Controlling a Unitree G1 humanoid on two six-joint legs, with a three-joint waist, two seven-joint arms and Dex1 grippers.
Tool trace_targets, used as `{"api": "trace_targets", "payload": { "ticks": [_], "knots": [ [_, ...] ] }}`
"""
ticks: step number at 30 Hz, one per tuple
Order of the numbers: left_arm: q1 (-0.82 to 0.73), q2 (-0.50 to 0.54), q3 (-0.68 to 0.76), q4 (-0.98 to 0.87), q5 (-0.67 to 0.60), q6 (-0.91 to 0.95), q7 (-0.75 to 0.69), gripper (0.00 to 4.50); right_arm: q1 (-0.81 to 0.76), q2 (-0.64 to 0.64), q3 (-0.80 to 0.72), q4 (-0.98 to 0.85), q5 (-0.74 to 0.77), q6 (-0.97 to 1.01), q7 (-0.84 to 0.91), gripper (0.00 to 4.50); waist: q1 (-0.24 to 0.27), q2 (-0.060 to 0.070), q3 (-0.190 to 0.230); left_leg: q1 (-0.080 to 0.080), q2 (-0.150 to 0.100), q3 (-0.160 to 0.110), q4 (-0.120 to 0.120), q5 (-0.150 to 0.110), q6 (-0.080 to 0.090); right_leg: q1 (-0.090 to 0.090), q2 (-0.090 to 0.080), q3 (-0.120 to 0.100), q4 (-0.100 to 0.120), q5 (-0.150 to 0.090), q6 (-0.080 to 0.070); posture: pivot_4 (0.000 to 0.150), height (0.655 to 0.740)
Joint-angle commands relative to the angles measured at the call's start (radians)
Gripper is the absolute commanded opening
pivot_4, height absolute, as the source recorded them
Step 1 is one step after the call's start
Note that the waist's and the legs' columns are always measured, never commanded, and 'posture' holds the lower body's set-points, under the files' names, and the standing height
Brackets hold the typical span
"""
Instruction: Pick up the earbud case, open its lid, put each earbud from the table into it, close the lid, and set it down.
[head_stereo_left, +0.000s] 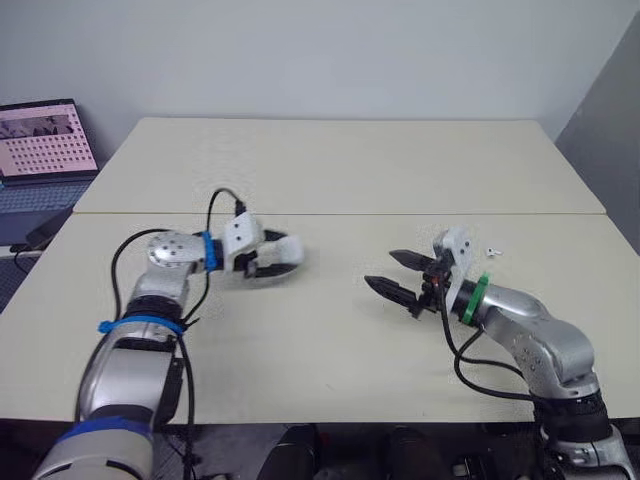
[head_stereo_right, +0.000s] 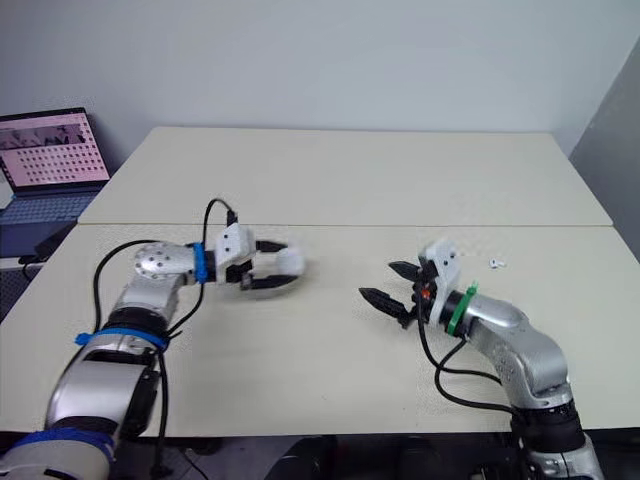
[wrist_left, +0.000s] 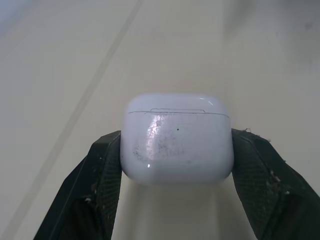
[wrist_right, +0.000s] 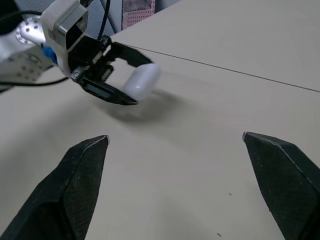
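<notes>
Two beige tables (head_stereo_left: 340, 160) pushed together, white wall (head_stereo_left: 300, 50) behind, laptop (head_stereo_left: 45, 140) off left. The left gripper (head_stereo_left: 286, 255) pinches the shut earbud case (wrist_left: 177, 142) over the near one; the right gripper (head_stereo_left: 380, 268) has jaws spread, earbud (head_stereo_left: 495, 250) nearby.

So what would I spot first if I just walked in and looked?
Probably the glossy white rounded earbud case, lid shut, pinched between the two black fingers of the left gripper over the beige table. Next comes the right gripper, open and empty, pointing toward it, with one tiny white earbud lying on the table near its wrist.
</notes>
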Motion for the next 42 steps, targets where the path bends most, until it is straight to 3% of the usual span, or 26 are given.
{"api": "trace_targets", "payload": {
  "ticks": [1, 5, 11, 26, 29, 37, 38, 42],
  "knots": [
    [-0.018, -0.026, 0.005, -0.068, 0.032, -0.346, 0.101, 2.79, -0.087, 0.054, -0.080, 0.023, 0.149, 0.124, -0.065, 4.50, -0.006, 0.000, 0.000, 0.000, 0.000, 0.001, 0.000, 0.000, 0.000, 0.000, 0.000, 0.000, 0.000, 0.000, -0.001, 0.150, 0.7400],
    [-0.030, -0.043, -0.026, -0.050, 0.071, -0.522, 0.170, 2.79, -0.158, 0.086, -0.060, 0.067, 0.144, 0.157, -0.103, 4.50, -0.007, 0.000, 0.000, 0.001, 0.000, 0.002, 0.000, 0.000, 0.000, -0.002, 0.000, 0.001, 0.001, 0.002, -0.001, 0.150, 0.7400],
    [-0.060, -0.034, -0.068, 0.004, 0.122, -0.638, 0.257, 2.79, -0.215, 0.115, 0.006, 0.110, 0.114, 0.160, -0.116, 4.50, -0.006, 0.000, 0.000, 0.000, -0.001, 0.002, 0.000, 0.000, 0.000, -0.002, 0.001, 0.001, 0.002, 0.003, 0.000, 0.150, 0.7400],
    [-0.102, 0.000, -0.131, 0.092, 0.243, -0.709, 0.429, 2.79, -0.297, 0.201, 0.027, 0.211, 0.056, 0.128, -0.151, 4.50, -0.017, 0.000, 0.000, 0.001, -0.002, 0.001, 0.000, 0.000, 0.000, -0.002, 0.001, 0.001, 0.002, 0.004, 0.002, 0.150, 0.7400],
    [-0.105, 0.003, -0.143, 0.099, 0.260, -0.709, 0.457, 2.79, -0.305, 0.206, 0.018, 0.226, 0.048, 0.127, -0.155, 3.95, -0.017, 0.000, 0.000, 0.001, -0.002, 0.000, 0.000, 0.000, 0.000, -0.002, 0.001, 0.001, 0.003, 0.004, 0.002, 0.150, 0.7400],
    [-0.107, 0.003, -0.169, 0.100, 0.295, -0.717, 0.515, 2.79, -0.310, 0.209, 0.013, 0.236, 0.049, 0.123, -0.166, 1.19, -0.020, 0.000, 0.000, 0.000, -0.002, 0.001, 0.000, 0.000, 0.000, -0.003, 0.001, 0.001, 0.003, 0.004, 0.002, 0.150, 0.7400],
    [-0.108, 0.003, -0.173, 0.100, 0.297, -0.718, 0.519, 2.79, -0.310, 0.209, 0.013, 0.236, 0.048, 0.122, -0.164, 0.99, -0.020, 0.000, 0.000, 0.000, -0.002, 0.000, 0.000, 0.000, 0.000, -0.003, 0.001, 0.001, 0.003, 0.004, 0.002, 0.150, 0.7400],
    [-0.110, 0.000, -0.185, 0.099, 0.289, -0.712, 0.534, 2.79, -0.307, 0.211, 0.009, 0.233, 0.046, 0.126, -0.162, 0.99, -0.023, 0.000, 0.000, 0.000, -0.002, 0.000, 0.000, 0.000, 0.000, -0.003, 0.001, 0.001, 0.003, 0.004, 0.002, 0.150, 0.7400]
  ]
}}
